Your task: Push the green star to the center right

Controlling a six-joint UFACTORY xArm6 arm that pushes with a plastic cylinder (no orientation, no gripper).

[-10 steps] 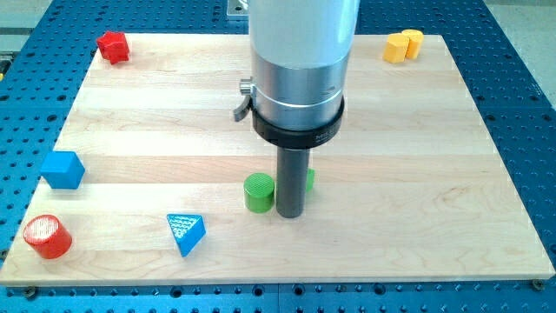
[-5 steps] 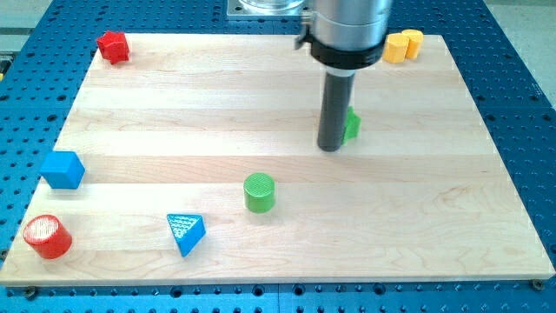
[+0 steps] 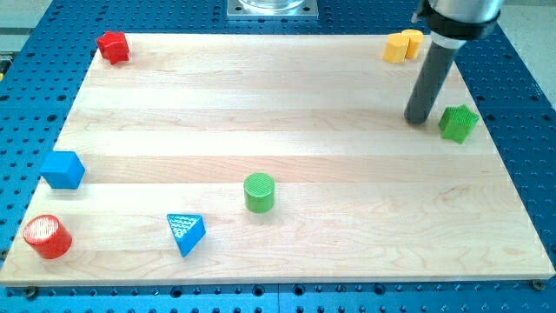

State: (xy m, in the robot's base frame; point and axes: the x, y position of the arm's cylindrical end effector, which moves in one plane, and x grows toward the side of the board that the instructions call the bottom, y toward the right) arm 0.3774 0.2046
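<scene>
The green star (image 3: 458, 123) lies near the board's right edge, a little above mid-height. My tip (image 3: 419, 119) rests on the board just to the star's left, with a small gap between them. The dark rod rises from the tip toward the view's top right.
A green cylinder (image 3: 259, 192) sits at lower centre. A blue triangle (image 3: 186, 233) and a red cylinder (image 3: 46, 236) lie at bottom left, a blue cube (image 3: 62, 169) at the left edge. A red block (image 3: 113, 46) is top left; two yellow blocks (image 3: 403, 44) are top right, just above the rod.
My tip has swept from beside the green cylinder up and to the right, pushing the green star from the board's centre to near the right edge.
</scene>
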